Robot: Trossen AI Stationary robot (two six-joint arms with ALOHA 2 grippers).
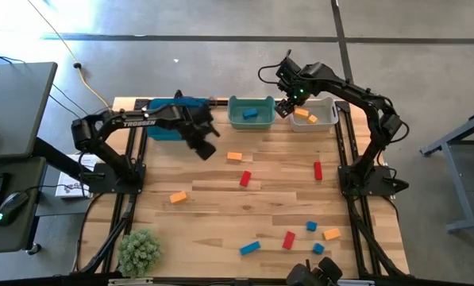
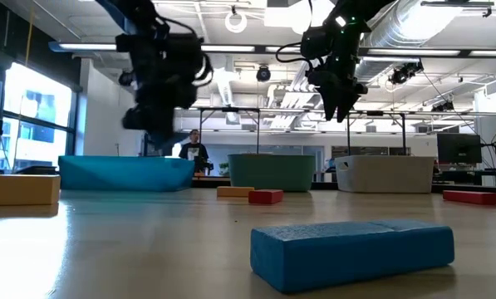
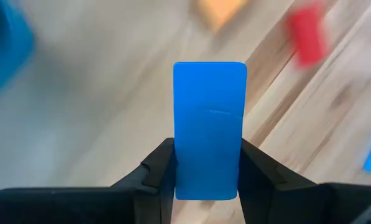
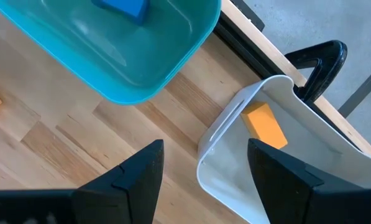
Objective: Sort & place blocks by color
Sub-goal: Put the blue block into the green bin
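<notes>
My left gripper hangs above the table just in front of the blue bin, shut on a blue block. My right gripper stands open and empty, high over the gap between the teal bin and the white bin. The teal bin holds a blue block, and the white bin holds orange blocks. Loose red, orange and blue blocks lie flat on the wooden table, among them an orange one and a red one close to my left gripper. My left gripper pinches the blue block by its two long sides, near one end, between its two fingers. The fingers point steeply down, and the block runs along them and sticks out past their tips. It hangs clear of the table.
More blocks lie toward the table's near right: red, blue, orange, red and blue. An orange one lies at the left. A green plant sits at the near left corner.
</notes>
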